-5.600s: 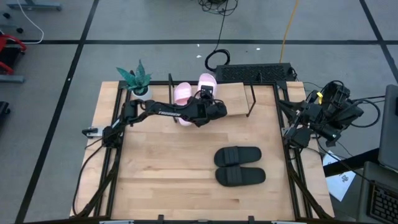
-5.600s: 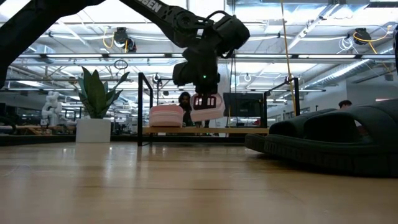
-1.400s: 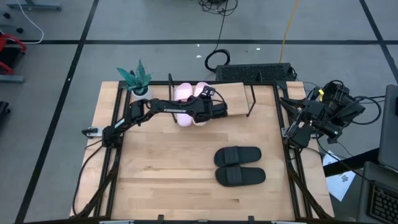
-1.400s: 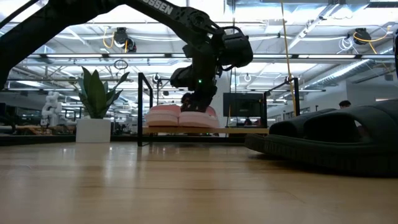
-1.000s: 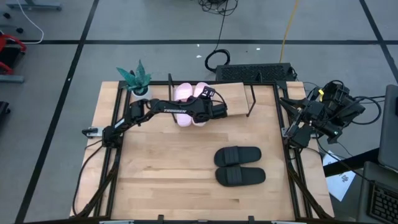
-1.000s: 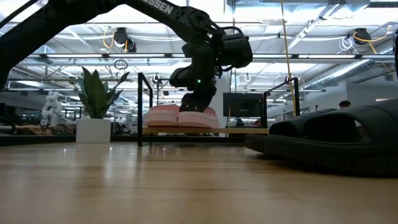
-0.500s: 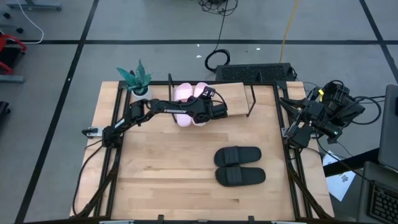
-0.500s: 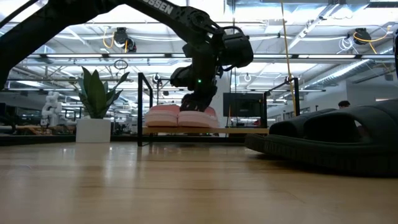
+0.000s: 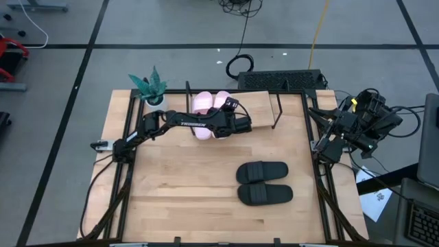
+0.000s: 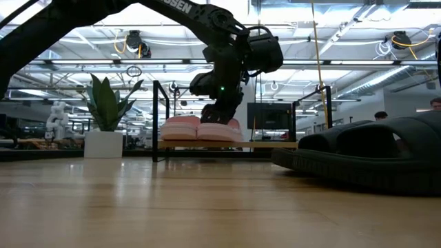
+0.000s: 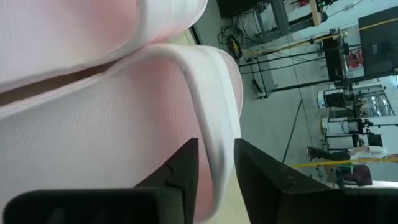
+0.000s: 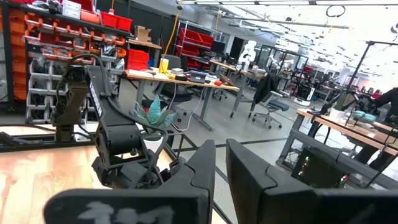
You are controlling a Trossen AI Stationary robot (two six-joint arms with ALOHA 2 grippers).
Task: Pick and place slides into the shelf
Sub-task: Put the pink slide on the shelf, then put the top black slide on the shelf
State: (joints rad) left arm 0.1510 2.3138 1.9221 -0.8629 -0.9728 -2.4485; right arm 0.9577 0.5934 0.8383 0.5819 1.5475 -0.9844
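Note:
Two pale pink slides (image 9: 201, 103) (image 9: 224, 102) lie side by side on the left part of the shelf (image 9: 260, 106), soles on its wooden board (image 10: 269, 145). My left gripper (image 9: 222, 112) reaches over the right-hand pink slide (image 10: 219, 131) and is opening to let go of it; the left wrist view shows its fingers (image 11: 216, 180) astride the pink strap. The two black slides (image 9: 263, 171) (image 9: 265, 194) lie flat on the table, near the right side. My right gripper (image 12: 219, 168) is shut on nothing, folded back at the table's right edge (image 9: 346, 127). My left gripper is opening around the side edge of the right-hand pink slide's wide strap (image 11: 216, 155), one finger (image 11: 183, 168) on each face. The fingers come from above, slanting down toward the far edge. The slide lies on the shelf board, against the other pink slide.
A potted plant (image 9: 149, 86) stands at the table's far left corner beside the shelf's black wire end frame (image 10: 157, 117). The shelf's right half is bare board. Bare tabletop lies between the shelf and the black slides (image 10: 365, 155). People move in the room behind.

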